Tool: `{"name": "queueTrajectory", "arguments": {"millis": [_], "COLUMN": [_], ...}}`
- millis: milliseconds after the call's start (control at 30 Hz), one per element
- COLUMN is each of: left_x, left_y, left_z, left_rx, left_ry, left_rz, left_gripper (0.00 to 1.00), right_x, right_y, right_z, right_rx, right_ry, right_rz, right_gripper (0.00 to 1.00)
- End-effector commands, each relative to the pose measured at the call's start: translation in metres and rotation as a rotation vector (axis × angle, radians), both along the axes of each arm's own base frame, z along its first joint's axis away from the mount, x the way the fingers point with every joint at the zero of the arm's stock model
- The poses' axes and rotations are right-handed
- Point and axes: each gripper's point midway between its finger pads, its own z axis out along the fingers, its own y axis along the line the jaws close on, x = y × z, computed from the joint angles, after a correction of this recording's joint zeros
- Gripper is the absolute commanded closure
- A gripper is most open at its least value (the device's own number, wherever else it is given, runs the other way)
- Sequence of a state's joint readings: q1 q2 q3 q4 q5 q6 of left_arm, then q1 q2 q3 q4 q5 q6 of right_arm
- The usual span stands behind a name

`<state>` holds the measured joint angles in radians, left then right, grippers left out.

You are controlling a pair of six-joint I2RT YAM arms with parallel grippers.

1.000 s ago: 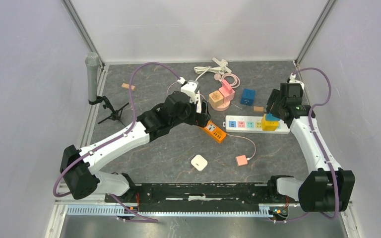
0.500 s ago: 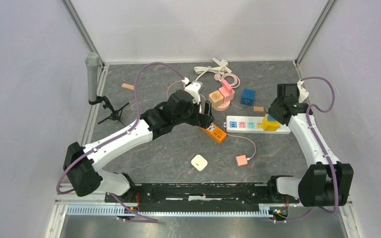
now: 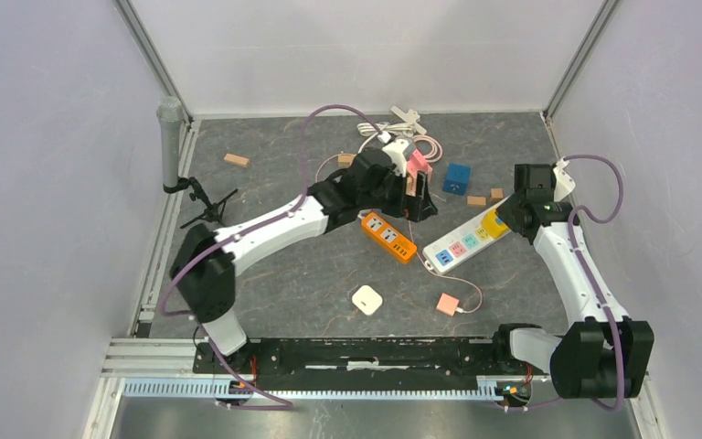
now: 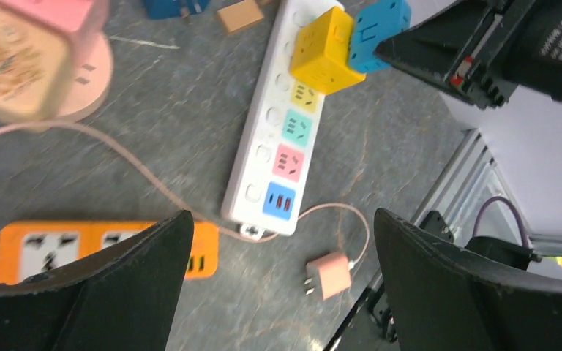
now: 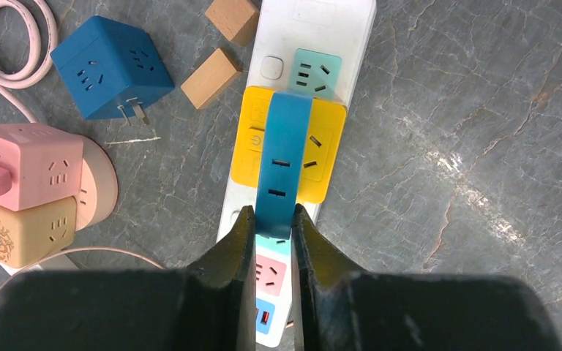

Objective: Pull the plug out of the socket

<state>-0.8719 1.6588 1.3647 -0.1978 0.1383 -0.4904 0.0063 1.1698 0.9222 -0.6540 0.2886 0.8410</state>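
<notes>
The blue plug [image 5: 284, 157] is still plugged in. It sits flush on the yellow cube adapter [image 5: 249, 146] with no gap that I can see, and that adapter is plugged in near one end of the white power strip [image 5: 322, 29], which lies at an angle on the table [image 5: 483, 183].

The right fingers [image 5: 227, 278] are pinched narrow on the near end of the blue plug, one on each side, so the grab looks done. The actual pull is what's left.

The left fingers [image 4: 117, 292] are spread wide with nothing in them. They hang near the other end of the strip, off to the side of the blue and pink outlets, and don't look to be touching it. The orange power strip [image 4: 58, 248] is just beside them.

My read is that it's about halfway there: plug gripped, nothing separated yet. The strip isn't held down by anything, so a straight pull could drag strip, adapter and all along with it — or pop the yellow cube out instead of the blue plug.
</notes>
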Motion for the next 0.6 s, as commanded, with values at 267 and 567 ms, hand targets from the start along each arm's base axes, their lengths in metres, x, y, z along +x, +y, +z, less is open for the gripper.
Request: {"name": "queueTrajectory", "arguments": {"millis": [267,567], "left_x": [0.023,0.035], "left_y": [-0.114,-0.146], "left_z": [-0.023,-0.045], "left_rx": [-0.157,-0.152], "left_ry": [0.098,0.118], "left_rz": [-0.128,-0.101], "left_gripper": [0.08,0.15], "right_x": [0.001,0.007], "right_y": [0.006,0.010], "right_z": [0.012,0.025], "right_rx": [-0.010,-0.004], "right_ry": [-0.096,-0.149], "right_rz": [0.085,0.114], "right_gripper": [1.00,1.00]}}
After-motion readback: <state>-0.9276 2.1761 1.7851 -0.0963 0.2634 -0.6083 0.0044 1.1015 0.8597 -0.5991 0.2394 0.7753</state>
